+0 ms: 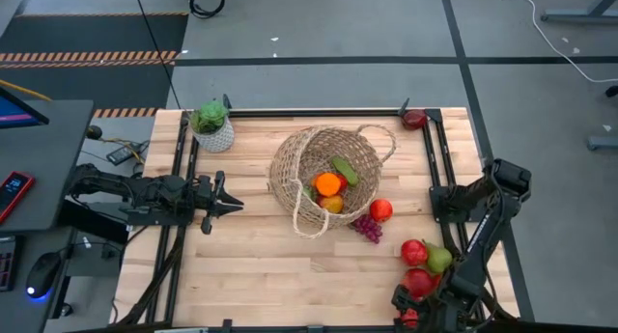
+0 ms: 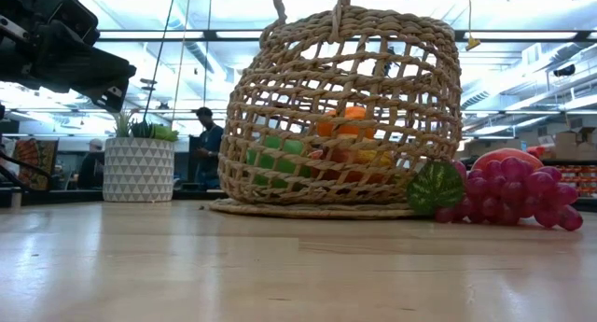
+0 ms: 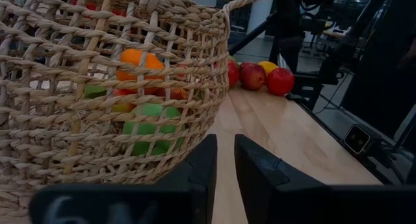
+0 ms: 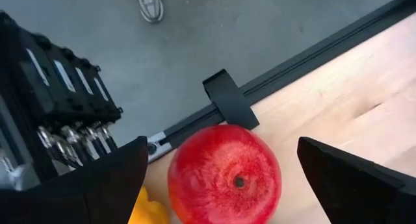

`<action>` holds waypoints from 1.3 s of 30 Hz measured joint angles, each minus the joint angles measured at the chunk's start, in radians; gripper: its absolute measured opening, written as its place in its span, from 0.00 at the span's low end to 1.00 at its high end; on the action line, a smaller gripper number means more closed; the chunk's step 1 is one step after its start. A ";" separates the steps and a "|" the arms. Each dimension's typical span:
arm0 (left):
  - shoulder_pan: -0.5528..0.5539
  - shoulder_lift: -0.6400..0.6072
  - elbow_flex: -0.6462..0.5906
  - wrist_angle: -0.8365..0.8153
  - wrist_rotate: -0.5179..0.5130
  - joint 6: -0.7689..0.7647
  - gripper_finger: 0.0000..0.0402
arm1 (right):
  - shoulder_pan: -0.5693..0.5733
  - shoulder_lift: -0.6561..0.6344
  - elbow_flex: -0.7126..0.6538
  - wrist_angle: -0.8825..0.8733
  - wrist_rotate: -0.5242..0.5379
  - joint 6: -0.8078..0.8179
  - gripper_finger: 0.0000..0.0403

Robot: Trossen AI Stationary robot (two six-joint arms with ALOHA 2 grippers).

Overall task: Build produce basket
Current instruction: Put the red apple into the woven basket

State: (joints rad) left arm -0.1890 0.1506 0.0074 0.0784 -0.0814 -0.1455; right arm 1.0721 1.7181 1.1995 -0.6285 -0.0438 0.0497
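Right wrist view shows a red apple (image 4: 225, 173) in the lower middle of the frame, sitting right between the two dark fingers of the right gripper (image 4: 221, 185). The jaws are spread wide, one on each side of the apple, and they do not touch it. So the apple lies straight ahead of the jaws, and I think the gripper must go lower before a squeeze. The apple is round, so it has no long side to line up with.

From above, this apple (image 1: 418, 281) is at the lower right of the frame, near the tabletop (image 1: 251, 265) edge. Close beside it are another red apple (image 1: 413, 251) and a green pear (image 1: 439, 260).

The basket (image 1: 323, 179) stands upright in the middle of the frame. Its open mouth faces up. An orange (image 1: 328, 184) and a cucumber (image 1: 344, 170) are inside it. Purple grapes (image 1: 368, 229) and one more red fruit (image 1: 380, 209) lie just outside the basket.

The right arm is much nearer to the loose fruit. The left gripper (image 1: 230, 204) waits at the middle left, pointing at the basket, with its jaws almost closed and holding nothing.
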 joint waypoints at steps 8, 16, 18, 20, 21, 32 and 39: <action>0.000 0.000 0.000 0.000 0.000 0.000 0.15 | -0.002 0.042 -0.004 0.001 0.026 -0.071 0.99; 0.000 0.000 0.000 -0.001 0.000 0.000 0.15 | -0.001 0.118 -0.004 -0.036 0.045 -0.079 0.99; 0.000 0.000 0.000 -0.001 0.000 0.000 0.14 | -0.003 0.135 -0.001 -0.049 0.048 -0.074 0.99; 0.000 0.000 0.000 -0.001 0.000 0.000 0.14 | -0.006 0.148 0.002 -0.058 0.049 -0.063 0.99; 0.000 0.000 0.000 -0.001 0.000 0.000 0.14 | -0.007 0.154 0.002 -0.064 0.050 -0.058 0.99; 0.000 0.000 0.000 -0.001 0.000 0.000 0.16 | -0.037 0.137 -0.004 -0.096 0.049 -0.050 0.94; 0.000 0.000 0.000 -0.001 0.000 0.000 0.14 | -0.082 0.084 -0.007 -0.142 0.129 -0.045 0.92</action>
State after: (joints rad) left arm -0.1890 0.1509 0.0074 0.0776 -0.0814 -0.1455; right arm 0.9898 1.8026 1.1927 -0.7706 0.0854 0.0044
